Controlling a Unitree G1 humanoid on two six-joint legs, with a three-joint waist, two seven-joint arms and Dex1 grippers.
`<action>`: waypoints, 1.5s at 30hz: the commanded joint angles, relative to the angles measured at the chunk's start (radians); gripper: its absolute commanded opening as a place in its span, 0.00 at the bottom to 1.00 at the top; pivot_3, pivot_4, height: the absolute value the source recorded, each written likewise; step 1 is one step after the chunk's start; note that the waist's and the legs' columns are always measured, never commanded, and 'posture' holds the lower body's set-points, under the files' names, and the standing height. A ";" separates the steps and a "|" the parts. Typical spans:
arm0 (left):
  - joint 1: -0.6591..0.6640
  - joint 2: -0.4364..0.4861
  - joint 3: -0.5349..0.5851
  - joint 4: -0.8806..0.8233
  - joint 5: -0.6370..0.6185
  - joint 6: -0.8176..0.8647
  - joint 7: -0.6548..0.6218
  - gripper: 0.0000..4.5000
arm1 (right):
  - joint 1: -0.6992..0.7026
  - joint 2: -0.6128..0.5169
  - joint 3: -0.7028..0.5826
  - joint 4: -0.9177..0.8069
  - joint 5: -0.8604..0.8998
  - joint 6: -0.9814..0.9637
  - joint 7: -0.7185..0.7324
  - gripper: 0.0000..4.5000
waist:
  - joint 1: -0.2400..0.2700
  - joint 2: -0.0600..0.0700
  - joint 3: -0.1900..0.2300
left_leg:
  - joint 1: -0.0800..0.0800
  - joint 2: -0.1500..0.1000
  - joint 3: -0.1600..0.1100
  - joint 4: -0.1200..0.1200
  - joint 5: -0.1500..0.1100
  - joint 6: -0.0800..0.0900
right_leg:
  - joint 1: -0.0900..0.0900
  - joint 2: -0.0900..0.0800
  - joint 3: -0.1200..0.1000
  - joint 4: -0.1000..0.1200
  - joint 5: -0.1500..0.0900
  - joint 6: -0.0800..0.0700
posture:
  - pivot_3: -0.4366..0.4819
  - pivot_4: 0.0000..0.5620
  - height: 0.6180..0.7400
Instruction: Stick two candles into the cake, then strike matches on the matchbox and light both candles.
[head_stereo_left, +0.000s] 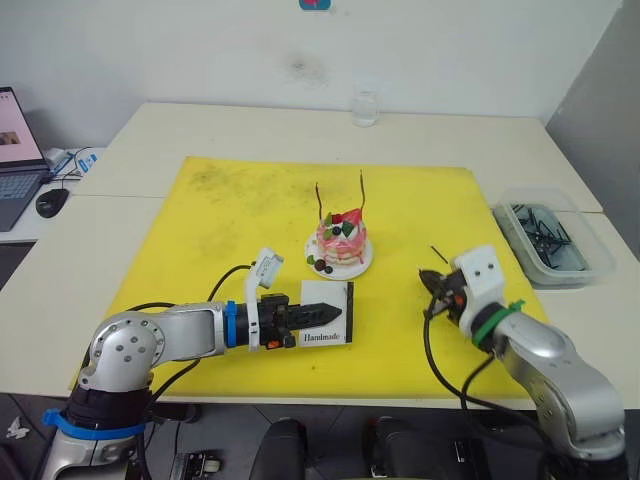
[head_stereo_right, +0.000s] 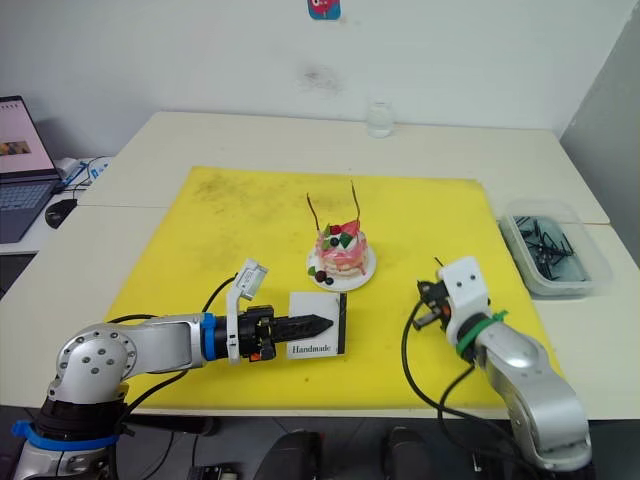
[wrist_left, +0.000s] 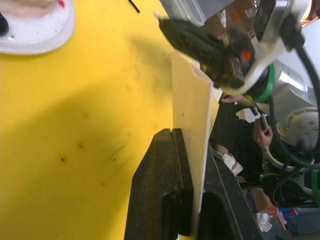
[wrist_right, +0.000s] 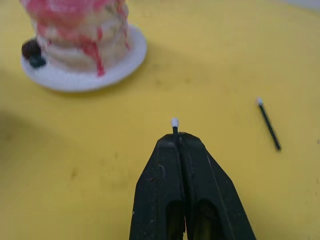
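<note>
The pink cake (head_stereo_left: 342, 245) sits on its small white plate mid-mat, with two thin wavy candles (head_stereo_left: 318, 205) (head_stereo_left: 362, 190) standing upright in it. My left gripper (head_stereo_left: 333, 311) is shut on the white matchbox (head_stereo_left: 328, 325) in front of the cake; its "Handmade" face points at me and the black strip is on its right edge. In the left wrist view the box (wrist_left: 192, 120) is edge-on between the fingers. To the right, my right gripper (wrist_right: 179, 137) is shut on a match whose white tip (wrist_right: 174, 122) pokes out. A second match (wrist_right: 269, 124) lies loose on the mat.
The yellow mat (head_stereo_left: 230, 220) covers the table's middle. A clear bin (head_stereo_left: 548, 238) of dark items stands at the right edge, a glass jar (head_stereo_left: 365, 106) at the back, and a laptop (head_stereo_left: 18, 150) and mouse (head_stereo_left: 50, 202) far left.
</note>
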 joint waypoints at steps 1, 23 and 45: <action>-0.022 0.000 -0.006 -0.008 0.004 0.005 -0.029 0.00 | 0.039 -0.002 0.009 -0.054 0.034 -0.039 0.025 0.00 | -0.002 0.000 0.000 | 0.000 0.000 0.000 0.000 0.000 0.000 | 0.000 0.000 0.000 0.000 0.000 0.000 | 0.48 0.27 1.00; -0.014 -0.015 -0.011 -0.020 0.014 0.009 -0.024 0.00 | 0.115 0.032 0.114 0.222 -0.092 -0.440 0.027 0.36 | -0.005 0.000 0.000 | 0.000 0.000 0.000 0.000 0.000 0.000 | 0.000 0.000 0.000 0.000 0.000 0.000 | 0.48 0.27 1.00; -0.009 -0.022 -0.006 -0.025 0.006 0.010 -0.011 0.00 | 0.149 0.052 0.127 0.280 -0.132 -0.540 0.022 0.36 | -0.003 0.000 0.000 | 0.001 0.000 0.000 0.000 0.000 0.000 | 0.001 0.000 0.000 0.000 0.000 0.000 | 0.48 0.27 1.00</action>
